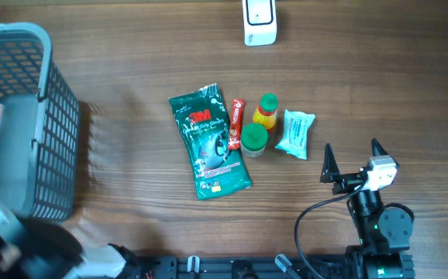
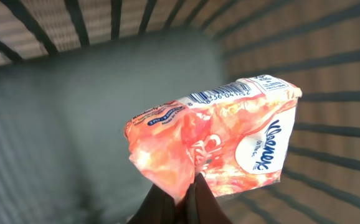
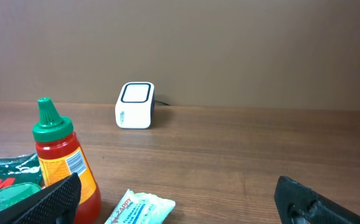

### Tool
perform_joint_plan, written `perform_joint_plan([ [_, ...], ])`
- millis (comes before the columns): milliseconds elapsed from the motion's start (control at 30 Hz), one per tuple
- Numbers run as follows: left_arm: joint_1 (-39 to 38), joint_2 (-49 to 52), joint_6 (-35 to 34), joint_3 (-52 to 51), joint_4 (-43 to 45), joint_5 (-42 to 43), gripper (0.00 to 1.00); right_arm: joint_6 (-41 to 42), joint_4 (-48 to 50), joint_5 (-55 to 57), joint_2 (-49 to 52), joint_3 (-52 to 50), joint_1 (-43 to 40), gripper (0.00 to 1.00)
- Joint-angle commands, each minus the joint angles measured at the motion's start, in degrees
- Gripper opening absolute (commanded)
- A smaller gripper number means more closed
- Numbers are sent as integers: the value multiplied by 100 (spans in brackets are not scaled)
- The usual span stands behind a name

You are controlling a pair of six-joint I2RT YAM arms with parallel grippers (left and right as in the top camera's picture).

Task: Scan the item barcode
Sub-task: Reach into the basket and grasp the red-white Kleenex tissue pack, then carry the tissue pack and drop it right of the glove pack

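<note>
The left gripper (image 2: 188, 190) is inside the grey basket (image 1: 57, 132) at the left of the table, its fingers pressed together on the lower edge of the orange tissue pack (image 2: 223, 143); the pack is held clear of the basket floor, with its barcode (image 2: 214, 95) along the upper edge. The right gripper (image 1: 353, 147) sits at the near right with fingers spread wide and holding nothing; the white scanner (image 1: 260, 22) stands at the far centre. Between them lie a green packet (image 1: 208, 139), a red sachet (image 1: 236, 120), a sauce bottle (image 1: 267, 112), a green-lidded jar (image 1: 254, 138) and a pale wipes packet (image 1: 295, 133).
</note>
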Motion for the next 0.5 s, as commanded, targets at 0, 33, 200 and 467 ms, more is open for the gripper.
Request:
perform_joint_plan([
  [0,48,-1115,-186,131,-116,817,4,-57,13,13,-46,-7,-4,100],
  [33,-17,-1410,-184,131,-254,1075,4,-59,15,13,-46,-7,-4,100],
  [200,-756,-2253,-157,125,-1215,1191,4,-57,13,13,-46,-7,-4,100],
  [467,-3392,-2896,-175,-634,-1464,1088,4,-57,13,13,-46,-7,-4,100],
])
